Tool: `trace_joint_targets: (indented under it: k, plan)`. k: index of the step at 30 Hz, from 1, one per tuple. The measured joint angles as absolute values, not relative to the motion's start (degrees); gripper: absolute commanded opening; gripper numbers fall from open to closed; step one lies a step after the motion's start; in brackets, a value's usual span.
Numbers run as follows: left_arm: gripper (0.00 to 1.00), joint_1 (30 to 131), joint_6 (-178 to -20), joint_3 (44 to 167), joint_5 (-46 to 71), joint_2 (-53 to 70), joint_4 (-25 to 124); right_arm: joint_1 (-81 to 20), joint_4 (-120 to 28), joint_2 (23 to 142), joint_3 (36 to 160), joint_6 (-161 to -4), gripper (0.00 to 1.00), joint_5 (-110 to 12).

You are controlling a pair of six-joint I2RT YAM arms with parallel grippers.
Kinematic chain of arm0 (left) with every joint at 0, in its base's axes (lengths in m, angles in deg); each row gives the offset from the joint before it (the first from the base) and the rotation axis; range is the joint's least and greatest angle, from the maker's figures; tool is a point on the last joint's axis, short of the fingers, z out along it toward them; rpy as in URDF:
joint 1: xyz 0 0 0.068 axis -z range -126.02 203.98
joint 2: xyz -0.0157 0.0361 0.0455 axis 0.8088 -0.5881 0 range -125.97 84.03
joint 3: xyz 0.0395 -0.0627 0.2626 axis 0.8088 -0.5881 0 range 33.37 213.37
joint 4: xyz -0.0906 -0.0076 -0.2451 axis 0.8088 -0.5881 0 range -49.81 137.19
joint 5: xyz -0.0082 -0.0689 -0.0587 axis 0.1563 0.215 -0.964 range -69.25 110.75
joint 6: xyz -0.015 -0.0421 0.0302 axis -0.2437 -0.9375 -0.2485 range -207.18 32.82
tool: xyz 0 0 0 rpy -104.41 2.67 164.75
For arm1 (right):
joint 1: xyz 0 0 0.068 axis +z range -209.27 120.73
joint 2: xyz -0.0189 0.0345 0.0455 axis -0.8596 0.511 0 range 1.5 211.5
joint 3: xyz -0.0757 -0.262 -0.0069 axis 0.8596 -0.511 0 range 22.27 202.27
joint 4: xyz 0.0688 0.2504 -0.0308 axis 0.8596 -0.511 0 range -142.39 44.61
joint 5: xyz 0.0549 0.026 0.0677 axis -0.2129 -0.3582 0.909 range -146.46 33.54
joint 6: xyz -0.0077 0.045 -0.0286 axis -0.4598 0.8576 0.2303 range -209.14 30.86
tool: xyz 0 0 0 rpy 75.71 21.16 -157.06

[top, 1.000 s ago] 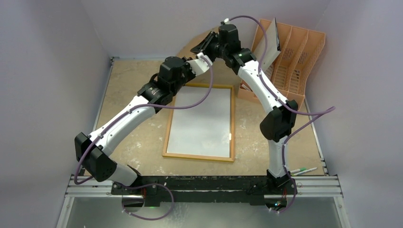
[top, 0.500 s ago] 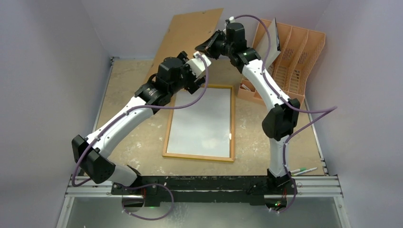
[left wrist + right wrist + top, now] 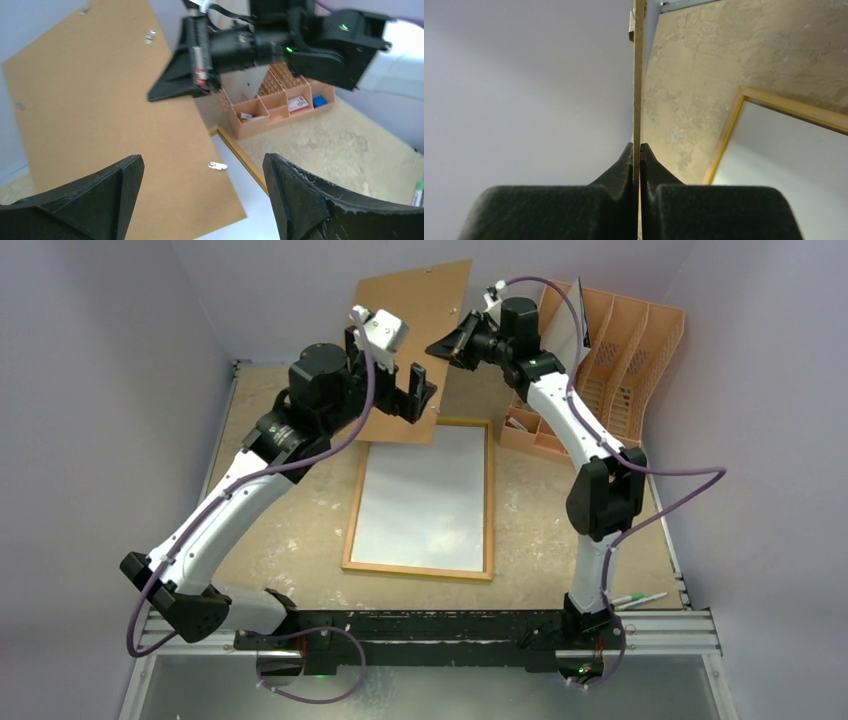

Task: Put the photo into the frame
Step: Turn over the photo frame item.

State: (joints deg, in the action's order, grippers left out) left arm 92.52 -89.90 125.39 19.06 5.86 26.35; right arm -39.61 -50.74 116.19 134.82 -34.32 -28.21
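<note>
The frame point(image 3: 417, 571) lies back-up on the table, its light wood rails around a pale glossy sheet point(image 3: 425, 500). I cannot tell whether that sheet is the photo's white back. The brown backing board point(image 3: 410, 310) hangs tilted above the frame's far end. My right gripper point(image 3: 440, 347) is shut on the board's right edge, and its fingers point(image 3: 624, 165) pinch the thin board point(image 3: 639, 75) edge-on. My left gripper point(image 3: 420, 392) stands open in front of the board's lower corner, touching nothing. In the left wrist view the board point(image 3: 100, 100) and the frame's corner point(image 3: 240, 157) show between its jaws.
An orange file organiser point(image 3: 620, 350) stands at the back right with a white sheet point(image 3: 572, 335) upright in it and small items in its low tray point(image 3: 270, 107). Pens point(image 3: 640, 598) lie near the right front rail. Walls close in on three sides.
The left gripper has opened, let go of the backing board and swung up. The right gripper has closed on the board and holds it above the frame.
</note>
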Motion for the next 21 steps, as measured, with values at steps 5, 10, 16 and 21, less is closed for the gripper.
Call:
trace_joint_targets:
  k: [5,10,16,21]
  plan:
    - [0.95,90.95,-94.14,129.63,24.91,6.87,24.56,-41.16,-46.85,109.33,126.77,-36.96,0.00,-23.55]
    - [0.95,82.62,-99.63,131.21,25.50,6.78,21.69,-42.69,-40.05,100.22,117.55,-38.45,0.00,-18.20]
    - [0.96,76.35,-105.05,130.25,25.57,4.85,17.61,-44.35,-34.63,91.80,108.28,-39.26,0.00,-13.08]
    - [0.94,71.93,-108.43,127.78,21.09,4.85,16.14,-45.32,-34.30,86.60,100.59,-39.30,0.00,-11.45]
